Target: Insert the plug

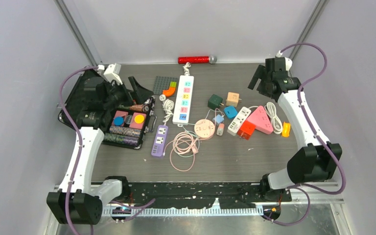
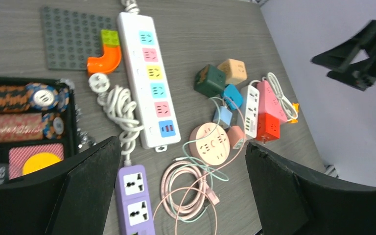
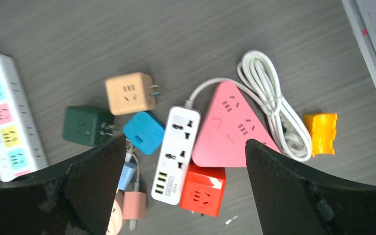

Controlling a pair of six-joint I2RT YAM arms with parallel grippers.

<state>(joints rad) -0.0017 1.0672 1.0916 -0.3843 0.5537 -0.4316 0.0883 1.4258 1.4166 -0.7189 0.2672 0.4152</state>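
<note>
Both claws hang released and empty above the counter (image 3: pixel 176 34). Any lettering on the sockets is too small for us to read; we make out only slots and coloured faces.

The white plug (image 2: pixel 99 82) lies loose ahead of the left claw (image 2: pixel 182 146), off to the side of one finger. It touches its coiled cord (image 2: pixel 120 105), just beside the long white power strip (image 2: pixel 149 78), and sits in no socket. A purple strip (image 2: pixel 134 203) lies close by that finger, and a round pink block (image 2: pixel 209 143) lies between the tips.

Between the fingers of the right claw (image 3: pixel 185 142) lie a short white strip (image 3: pixel 176 154), a pink triangular strip (image 3: pixel 230 127) touching it, and a red cube (image 3: pixel 203 188).

The counter is dark grey wood-grain, and pale grey walls (image 1: pixel 200 24) close it in.
</note>
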